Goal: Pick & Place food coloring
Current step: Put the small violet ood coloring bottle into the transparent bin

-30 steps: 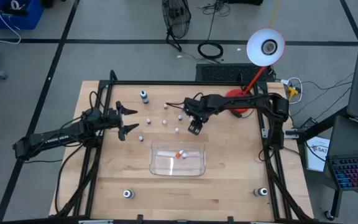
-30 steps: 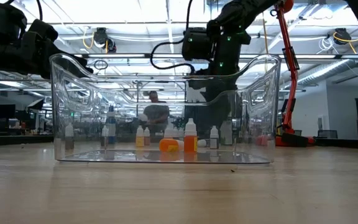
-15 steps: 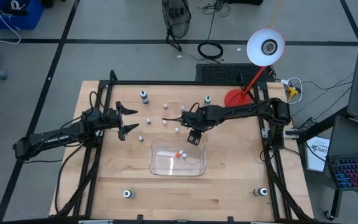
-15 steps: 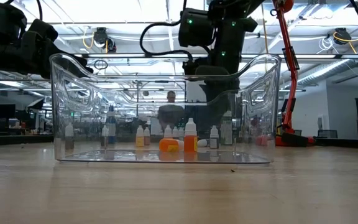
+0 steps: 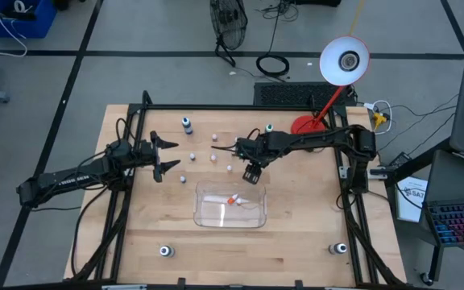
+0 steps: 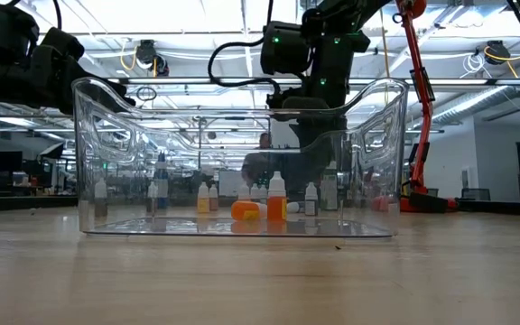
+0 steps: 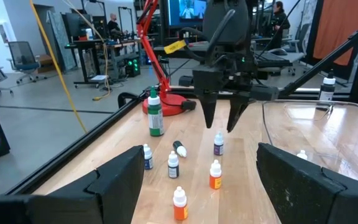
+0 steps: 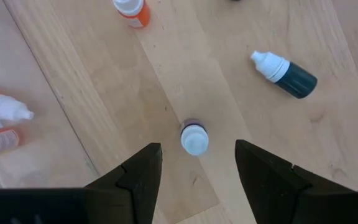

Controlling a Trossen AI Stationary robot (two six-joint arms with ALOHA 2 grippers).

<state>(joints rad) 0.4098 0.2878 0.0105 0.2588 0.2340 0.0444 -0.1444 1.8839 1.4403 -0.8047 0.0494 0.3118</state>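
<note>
The right arm has swung nearer the clear tray (image 5: 230,211) since a second ago, so the right gripper (image 5: 252,174) now hangs just behind the tray's far wall, fingers spread and holding nothing. The left gripper (image 5: 164,155) has not moved; it waits wide open and empty at the table's (image 5: 296,234) left side.

The right wrist view shows what lies under the right gripper: an upright purple bottle (image 8: 194,138) with a white cap, seen between the two fingers and touching neither. A dark bottle (image 8: 284,74) lies on its side nearby. The low view shows an orange bottle (image 6: 246,210) lying inside the tray beside an upright one.

The food coloring bottles (image 7: 179,203) are tiny, white-capped, in orange, purple and dark shades, scattered on the wood behind the tray.
</note>
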